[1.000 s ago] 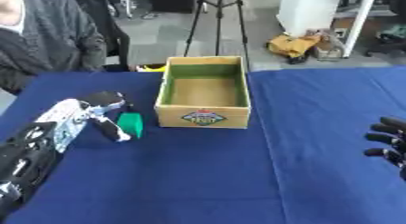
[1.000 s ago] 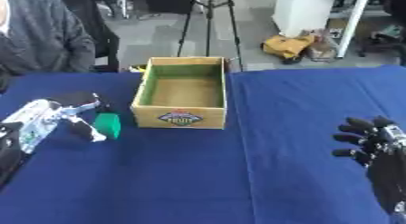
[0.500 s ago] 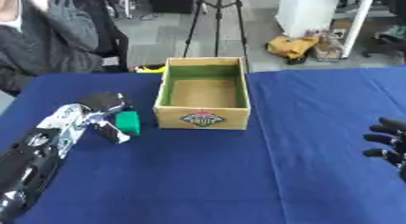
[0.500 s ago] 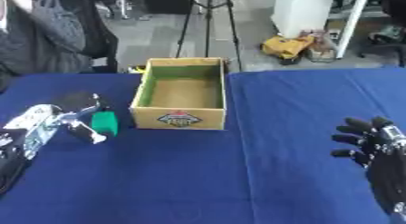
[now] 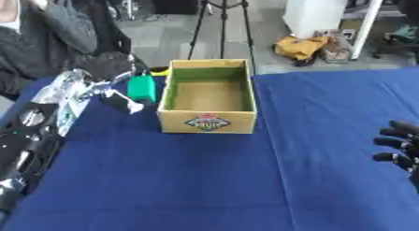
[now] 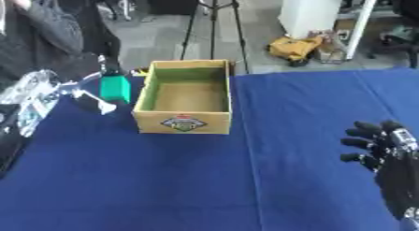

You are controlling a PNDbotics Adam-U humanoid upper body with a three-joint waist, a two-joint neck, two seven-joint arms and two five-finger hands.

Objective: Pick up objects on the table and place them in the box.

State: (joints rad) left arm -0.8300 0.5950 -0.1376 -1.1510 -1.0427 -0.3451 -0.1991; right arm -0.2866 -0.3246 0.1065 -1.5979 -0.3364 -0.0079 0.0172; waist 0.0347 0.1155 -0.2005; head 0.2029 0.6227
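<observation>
1. Blue cloth covers the table [image 5: 245,178], with a tripod and clutter on the floor behind.
2. Left hand [image 5: 98,87] is raised, fingers pinching a green block [image 5: 141,87].
3. Just right of that hand sits the open cardboard box [image 5: 207,95].
4. Right hand [image 6: 385,148] idles at the lower right, fingers relaxed, holding nothing.

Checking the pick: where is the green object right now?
The green object is held in the left hand, lifted just left of the box, near its front left corner.
</observation>
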